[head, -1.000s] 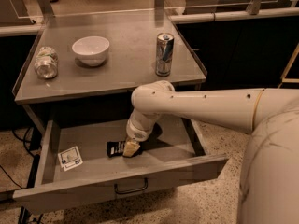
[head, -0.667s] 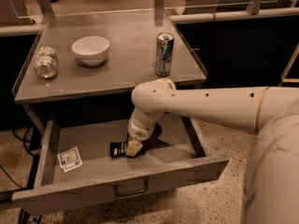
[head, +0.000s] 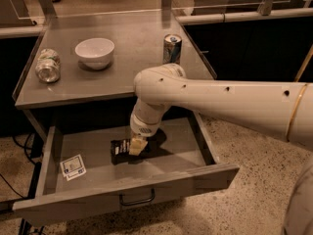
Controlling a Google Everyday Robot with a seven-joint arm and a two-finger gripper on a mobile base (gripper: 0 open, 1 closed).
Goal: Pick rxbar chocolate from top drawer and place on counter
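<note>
Jutting open toward the camera, the drawer point(head: 186, 182) shows a flat grey metal front with a dark curved wire handle point(head: 137, 199). On its smooth floor a small white card point(head: 73, 166) lies at the left, and the flat black rxbar point(head: 119, 151) hangs above it. The cream-tipped gripper point(head: 137, 146) sits on the rxbar's right end; it grips the bar. Beyond, the grey counter point(head: 127, 72) carries a round white bowl point(head: 95, 52), a cylindrical can point(head: 172, 48) and a clear crumpled bottle point(head: 48, 65).
</note>
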